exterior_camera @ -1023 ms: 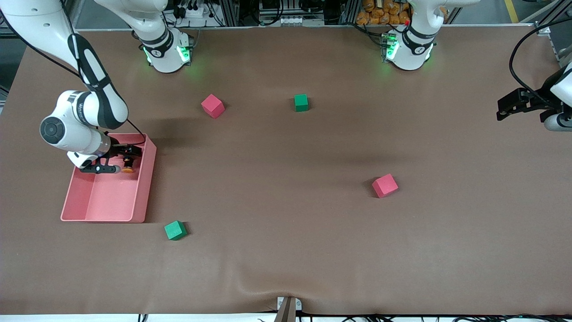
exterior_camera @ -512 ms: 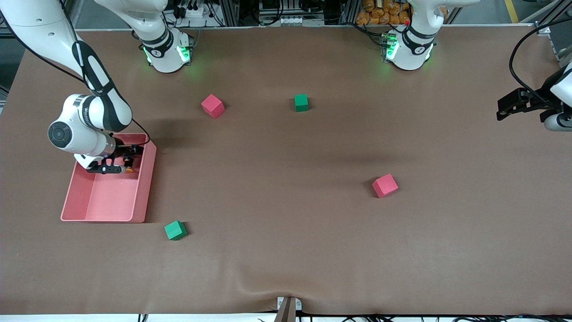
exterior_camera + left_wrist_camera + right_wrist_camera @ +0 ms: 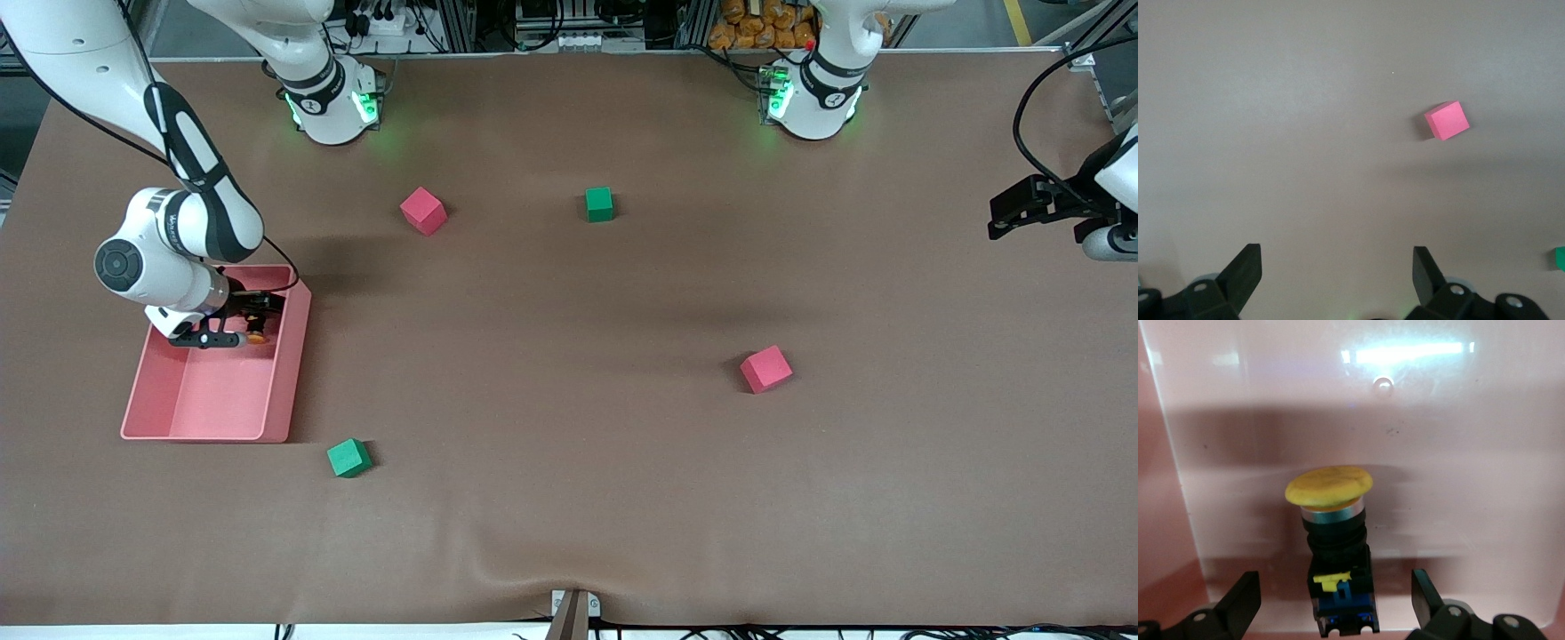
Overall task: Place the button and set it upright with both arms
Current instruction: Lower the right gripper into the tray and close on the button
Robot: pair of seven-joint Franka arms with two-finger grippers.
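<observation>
Brown matting covers the wide table (image 3: 569,498), with racks and cables along its top edge, and on it we count one button (image 3: 1336,547), one pink tray (image 3: 286,373), two pink cubes (image 3: 423,211) (image 3: 765,369) and two green cubes (image 3: 599,204) (image 3: 348,458). We see the button lying in the tray at the right arm's end of the table, between the spread, non-touching fingers of the right gripper (image 3: 238,322) lowered into the tray. Well apart, the left gripper (image 3: 1337,270) waits, jaws wide and empty, over bare matting at the left arm's end, with broad open cloth between the scattered cubes.
</observation>
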